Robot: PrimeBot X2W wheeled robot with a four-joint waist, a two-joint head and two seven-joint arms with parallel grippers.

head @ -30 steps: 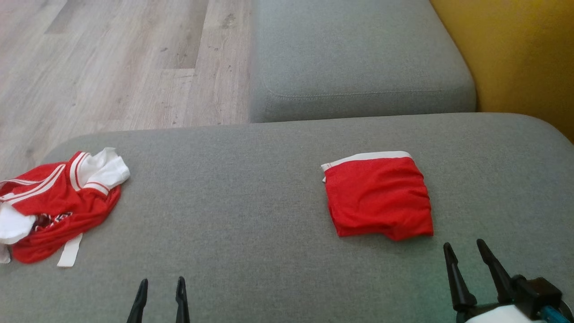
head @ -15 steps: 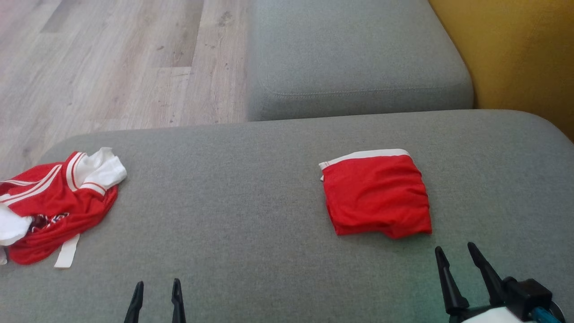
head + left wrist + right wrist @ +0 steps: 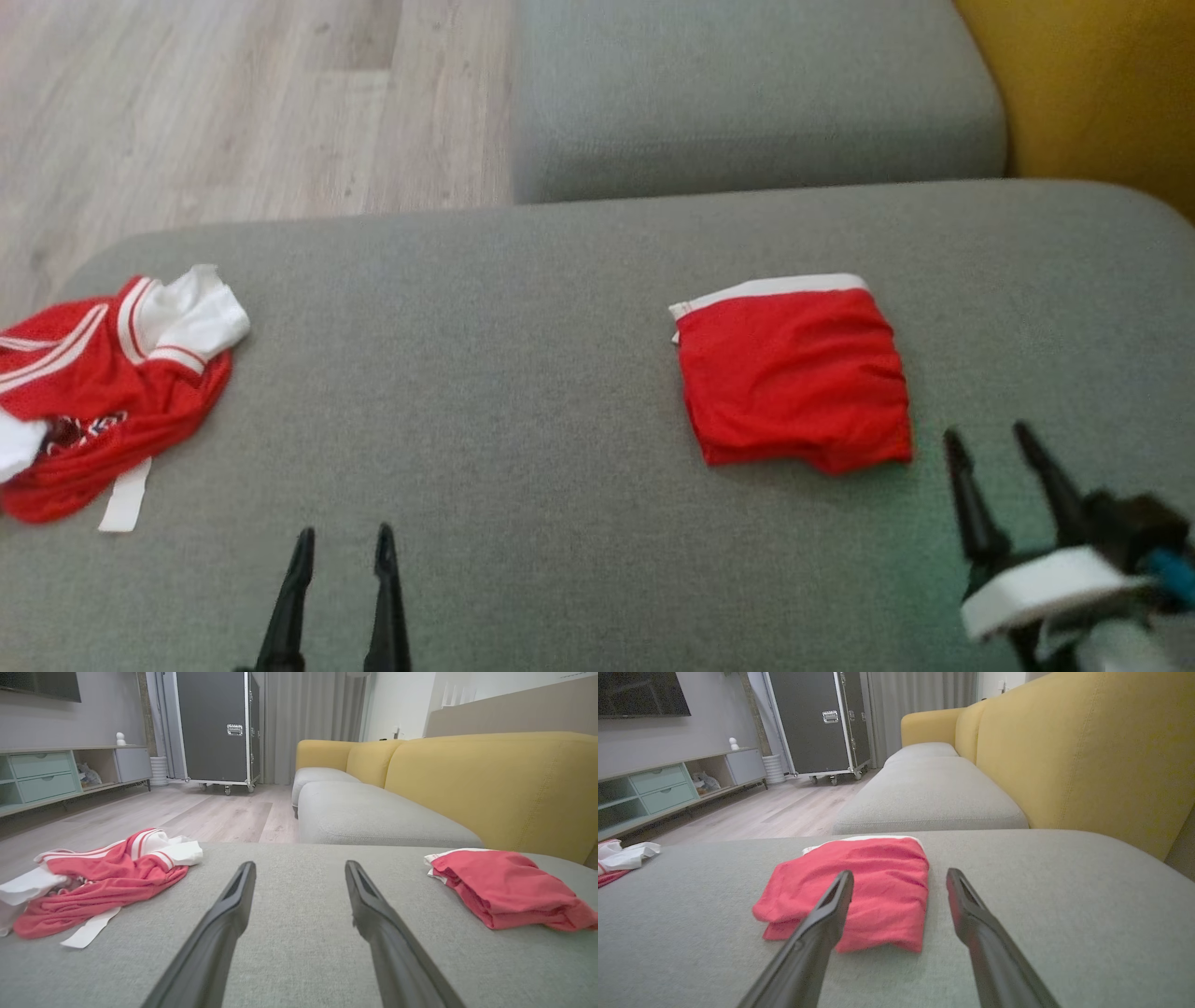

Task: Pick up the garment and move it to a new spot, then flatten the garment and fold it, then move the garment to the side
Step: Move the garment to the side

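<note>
A crumpled red-and-white garment (image 3: 107,392) lies left on the cushion (image 3: 485,373), folded red shorts (image 3: 794,378) right.

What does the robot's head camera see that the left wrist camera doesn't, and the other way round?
Head view, not left wrist: the right pincer, open, near the folded red shorts. Left wrist, not head: a black wheeled case, a drawer cabinet, grey curtains. Both: the open left pincer, the crumpled red-and-white jersey, the shorts, the grey sofa seat.
</note>
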